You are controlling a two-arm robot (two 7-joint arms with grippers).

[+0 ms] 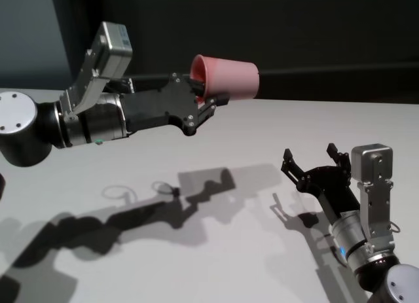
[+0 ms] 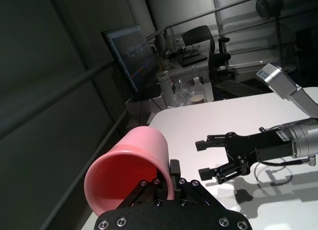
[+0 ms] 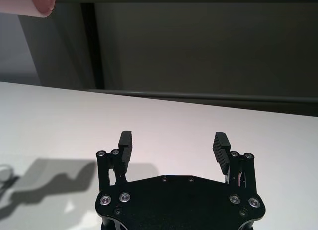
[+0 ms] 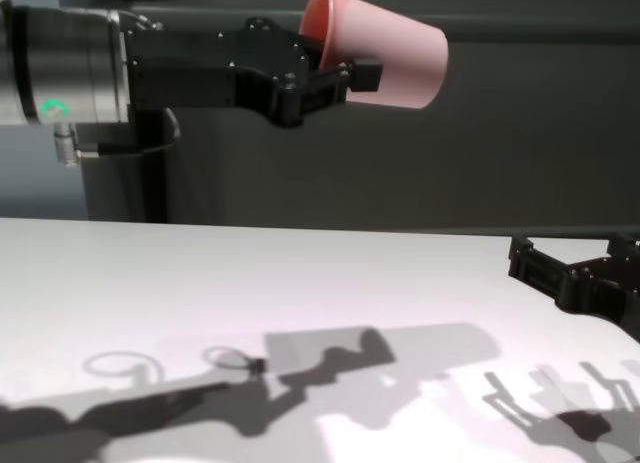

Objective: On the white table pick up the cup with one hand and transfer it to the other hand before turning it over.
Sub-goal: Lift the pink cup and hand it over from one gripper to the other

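- The left pincer (image 1: 208,97) is up in the air, well above the white counter (image 1: 216,250), and it has the pink cup (image 1: 226,77) pinched by the rim.
- One finger sits inside the cup's mouth, the other presses on the outside wall; the left wrist view shows the wall (image 2: 149,150) trapped between them, right at the fingertips.
- The cup lies on its side in that grip: its open mouth faces back toward the left pincer's body, its closed base points away from it, out toward the robot's right.
- The cup touches nothing but the left pincer; clear air sits between it and the counter below.
- In the chest view the left pincer (image 4: 335,83) reaches in from the left with a green light glowing on its wrist, and the cup (image 4: 385,53) juts out beyond its fingertips.
- The right pincer (image 1: 312,160) hangs low, near the counter, well apart from the cup and below the level of the left pincer.
- Its fingers are spread wide with nothing between them; the right wrist view shows the two ribbed pads (image 3: 221,146) standing apart over bare counter.
- From the left wrist view the right pincer (image 2: 203,158) is seen farther off, gaping toward the cup's side of the counter.
- The shadows of both arms and the cup fall on the counter beneath them.
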